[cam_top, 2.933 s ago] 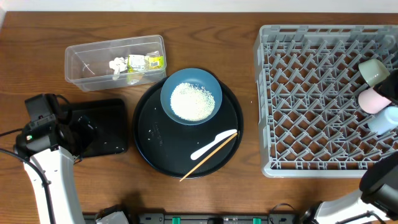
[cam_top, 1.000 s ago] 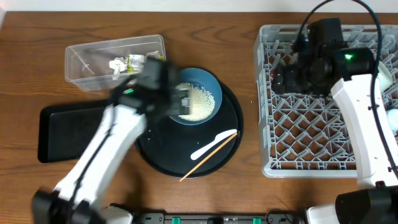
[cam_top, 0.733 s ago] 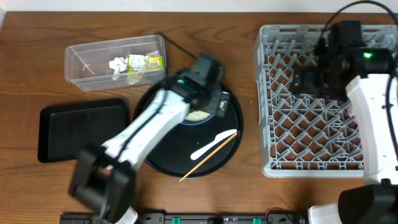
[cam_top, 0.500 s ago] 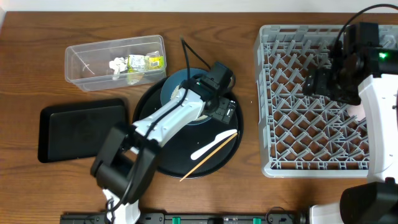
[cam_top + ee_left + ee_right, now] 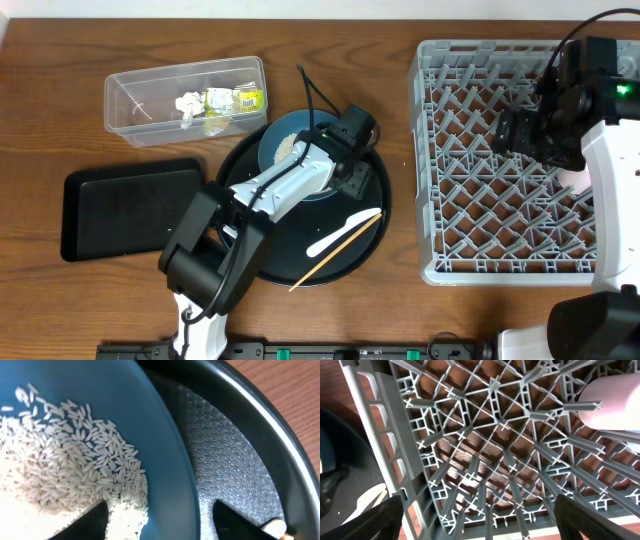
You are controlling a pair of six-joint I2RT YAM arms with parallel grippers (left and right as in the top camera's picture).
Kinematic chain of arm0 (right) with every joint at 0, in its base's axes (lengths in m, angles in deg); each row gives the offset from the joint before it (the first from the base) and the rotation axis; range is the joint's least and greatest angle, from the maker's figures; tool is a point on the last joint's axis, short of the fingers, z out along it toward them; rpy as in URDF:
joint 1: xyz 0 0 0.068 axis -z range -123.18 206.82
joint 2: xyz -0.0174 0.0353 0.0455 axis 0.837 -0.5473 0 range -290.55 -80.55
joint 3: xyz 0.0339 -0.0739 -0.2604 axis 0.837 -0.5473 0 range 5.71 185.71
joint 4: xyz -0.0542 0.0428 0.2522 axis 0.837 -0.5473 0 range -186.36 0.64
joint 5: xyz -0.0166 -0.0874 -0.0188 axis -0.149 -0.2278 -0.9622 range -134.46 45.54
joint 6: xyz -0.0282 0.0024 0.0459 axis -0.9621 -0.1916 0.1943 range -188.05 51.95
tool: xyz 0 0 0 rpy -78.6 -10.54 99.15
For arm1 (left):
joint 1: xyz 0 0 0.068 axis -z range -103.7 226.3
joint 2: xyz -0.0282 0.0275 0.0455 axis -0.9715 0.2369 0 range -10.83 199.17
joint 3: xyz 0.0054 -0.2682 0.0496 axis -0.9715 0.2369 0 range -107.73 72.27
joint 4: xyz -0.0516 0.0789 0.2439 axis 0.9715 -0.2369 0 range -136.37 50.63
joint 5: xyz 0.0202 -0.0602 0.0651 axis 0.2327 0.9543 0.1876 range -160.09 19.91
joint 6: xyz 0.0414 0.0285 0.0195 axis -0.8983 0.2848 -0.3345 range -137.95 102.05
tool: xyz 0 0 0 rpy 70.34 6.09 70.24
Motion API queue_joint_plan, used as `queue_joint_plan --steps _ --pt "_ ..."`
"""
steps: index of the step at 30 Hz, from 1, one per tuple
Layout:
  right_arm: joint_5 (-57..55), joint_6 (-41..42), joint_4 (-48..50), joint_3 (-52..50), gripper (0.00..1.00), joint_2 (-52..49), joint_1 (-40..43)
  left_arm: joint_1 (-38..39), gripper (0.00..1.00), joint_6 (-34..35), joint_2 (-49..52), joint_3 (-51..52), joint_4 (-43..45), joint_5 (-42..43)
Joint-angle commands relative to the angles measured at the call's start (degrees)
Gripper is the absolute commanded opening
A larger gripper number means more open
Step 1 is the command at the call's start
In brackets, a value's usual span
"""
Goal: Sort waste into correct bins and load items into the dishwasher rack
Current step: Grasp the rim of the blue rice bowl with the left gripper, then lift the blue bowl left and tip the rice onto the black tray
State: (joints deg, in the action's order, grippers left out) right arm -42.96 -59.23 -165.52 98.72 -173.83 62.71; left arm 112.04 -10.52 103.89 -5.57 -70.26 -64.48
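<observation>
The dark-blue dish (image 5: 283, 148) holds the heap of white rice (image 5: 60, 475) and stands on a round black tray (image 5: 300, 255). My left gripper (image 5: 161, 505) is open and straddles the dish's right rim (image 5: 187, 495): one finger (image 5: 85, 525) is inside on the rice, the other (image 5: 237, 522) is outside over the tray. In the overhead view the left gripper (image 5: 345, 165) hides much of the dish. My right gripper (image 5: 479, 510) hangs wide open and empty above the grey dishwasher rack (image 5: 470, 455), next to a pale cup (image 5: 615, 395).
A white spoon (image 5: 343, 231) and a wooden chopstick (image 5: 335, 251) lie on the round tray. The clear tub (image 5: 140, 110) at the back left holds the yellow-green wrapper (image 5: 236, 100) and the tissue wad (image 5: 187, 103). A black rectangular tray (image 5: 130, 205) lies left. The rack (image 5: 470, 200) fills the right.
My left arm swung in from the left to the dish's right rim and its jaws narrowed around it. My right arm drifted rightward over the rack, still open.
</observation>
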Motion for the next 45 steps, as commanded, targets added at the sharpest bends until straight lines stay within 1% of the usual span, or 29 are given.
queue_joint_plan --steps 1,4,8,10,11,12,15,23,27,36,41,45 --pt "-0.2 0.3 -0.2 0.0 0.91 -0.4 0.2 0.3 0.45 -0.9 0.3 -0.6 -0.2 -0.7" --pt "-0.2 0.3 -0.2 0.0 0.91 -0.4 0.4 0.3 0.38 -1.0 0.3 -0.6 -0.8 -0.7" --pt "-0.2 0.3 -0.2 0.0 0.91 -0.4 0.5 0.3 0.22 -1.0 0.3 -0.6 -1.6 -0.7" --pt "-0.2 0.3 -0.2 0.0 0.91 -0.4 0.5 0.3 0.19 -1.0 0.3 -0.6 -2.0 -0.7" --pt "-0.2 0.3 -0.2 0.0 0.91 -0.4 0.5 0.3 0.19 -1.0 0.3 -0.6 -2.1 -0.8" --pt "-0.2 0.3 -0.2 0.0 0.91 -0.4 0.5 0.3 0.12 -1.0 0.3 -0.6 -2.1 -0.9" --pt "-0.2 0.2 -0.3 0.0 0.91 -0.4 0.6 0.3 0.06 -0.7 0.3 -0.6 -2.6 -2.6" --pt "-0.2 -0.3 -0.7 0.0 0.91 -0.4 0.9 0.3 0.06 -0.7 0.2 -0.6 -6.1 -6.8" --pt "-0.3 -0.3 -0.8 0.0 0.91 -0.4 1.4 0.3 0.06 -0.7 -1.7 -0.8 -9.3 -6.8" --pt "-0.3 -0.7 -1.0 0.0 0.91 -0.4 2.0 0.2 0.07 -0.6 -13.2 -0.8 -16.9 -6.7" --pt "-0.3 -0.7 -1.9 0.0 0.91 -0.4 2.1 -1.4 0.06 2.2 -19.6 -0.8 -19.2 -6.7" --pt "-1.4 -0.7 -2.3 0.0 0.91 -0.4 2.1 -4.4 0.06 4.0 -23.8 -0.8 -21.3 -6.7"
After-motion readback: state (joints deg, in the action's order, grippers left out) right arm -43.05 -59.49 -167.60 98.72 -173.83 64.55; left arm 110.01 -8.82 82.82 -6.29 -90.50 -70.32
